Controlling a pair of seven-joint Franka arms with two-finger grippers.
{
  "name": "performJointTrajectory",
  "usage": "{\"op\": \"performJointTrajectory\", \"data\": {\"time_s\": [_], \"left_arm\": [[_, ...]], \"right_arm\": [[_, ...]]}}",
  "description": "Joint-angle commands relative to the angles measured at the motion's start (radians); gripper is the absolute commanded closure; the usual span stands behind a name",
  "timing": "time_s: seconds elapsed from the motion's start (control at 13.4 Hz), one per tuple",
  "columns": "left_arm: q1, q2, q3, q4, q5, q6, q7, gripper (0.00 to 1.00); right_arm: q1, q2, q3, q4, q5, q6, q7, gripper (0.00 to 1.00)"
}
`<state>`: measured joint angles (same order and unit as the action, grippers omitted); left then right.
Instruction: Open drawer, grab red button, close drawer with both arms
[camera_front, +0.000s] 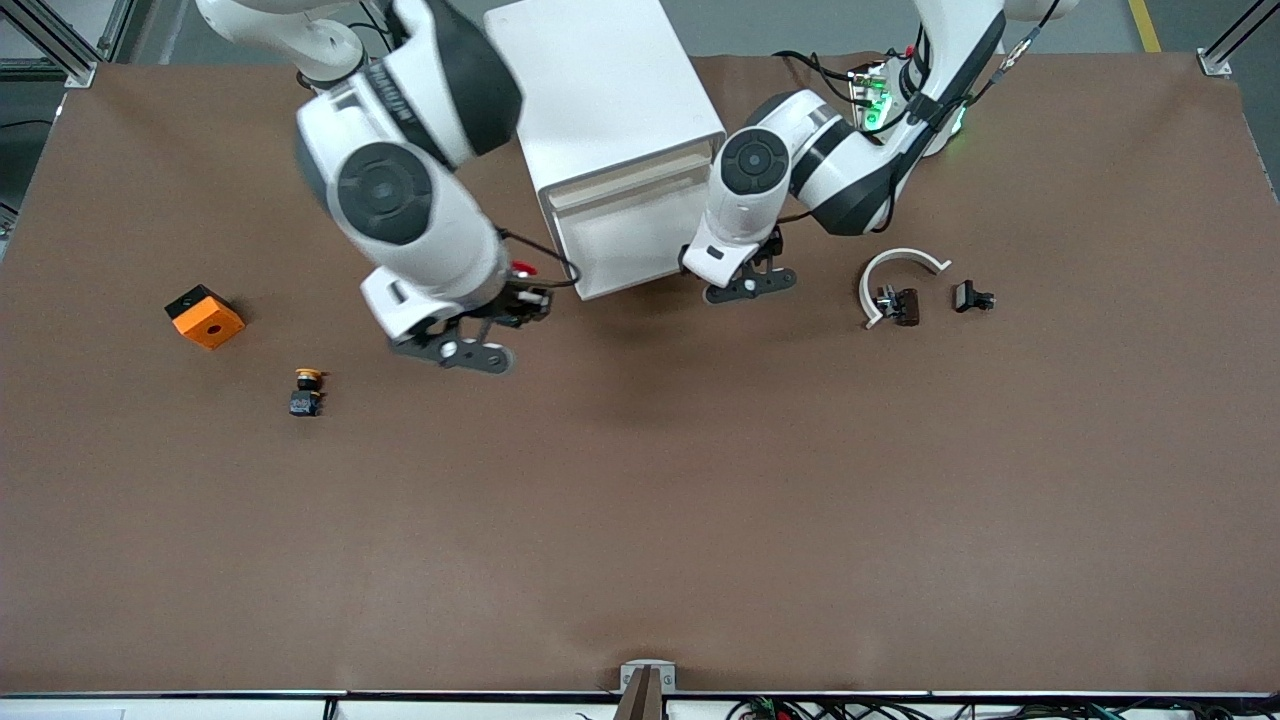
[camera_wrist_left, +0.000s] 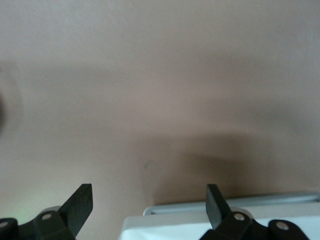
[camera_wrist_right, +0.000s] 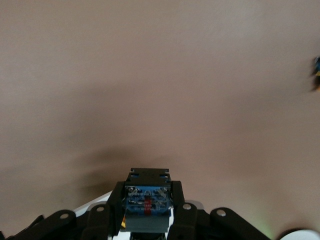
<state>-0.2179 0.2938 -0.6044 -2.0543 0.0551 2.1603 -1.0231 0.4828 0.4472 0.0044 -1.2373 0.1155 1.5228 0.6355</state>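
The right gripper (camera_wrist_right: 148, 202), over the counter (camera_front: 640, 520) beside the cabinet (camera_front: 610, 130), has its jaws clamped on the red button (camera_wrist_right: 146, 204). The left gripper (camera_wrist_left: 150, 200), jaws apart, hangs at the open drawer (camera_front: 625, 245); it should push the front squarely, probably slowly. One cabinet, one yellow button (camera_front: 307, 391), one orange cube (camera_front: 204, 316).

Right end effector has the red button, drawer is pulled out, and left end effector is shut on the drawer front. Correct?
Not quite. The left end effector is open and holds nothing: the left wrist view shows its fingers spread, by the drawer's corner. The rest stands: the right end effector is shut on the button, and the drawer is pulled out.
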Motion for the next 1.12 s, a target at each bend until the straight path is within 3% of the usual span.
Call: {"op": "performJointTrajectory", "data": {"time_s": [0.0,0.3,0.67,1.04], "left_arm": [[0.014,-0.012,-0.055,-0.044,-0.021,0.021,0.011,0.0],[0.015,-0.015,-0.12,-0.063,-0.026,0.02,0.011,0.0],[0.015,-0.01,-0.156,-0.09,-0.032,0.021,0.031,0.0],[0.014,-0.001,-0.156,-0.089,-0.146,0.02,0.163,0.0]], "right_arm": [[-0.099,-0.036,0.013,-0.045,-0.022,-0.007,-0.199,0.96],[-0.217,-0.024,0.014,-0.066,-0.079,0.045,-0.408,0.96],[-0.32,-0.024,0.013,-0.241,-0.099,0.246,-0.553,0.96],[-0.391,-0.035,0.013,-0.471,-0.105,0.453,-0.556,0.96]]}}
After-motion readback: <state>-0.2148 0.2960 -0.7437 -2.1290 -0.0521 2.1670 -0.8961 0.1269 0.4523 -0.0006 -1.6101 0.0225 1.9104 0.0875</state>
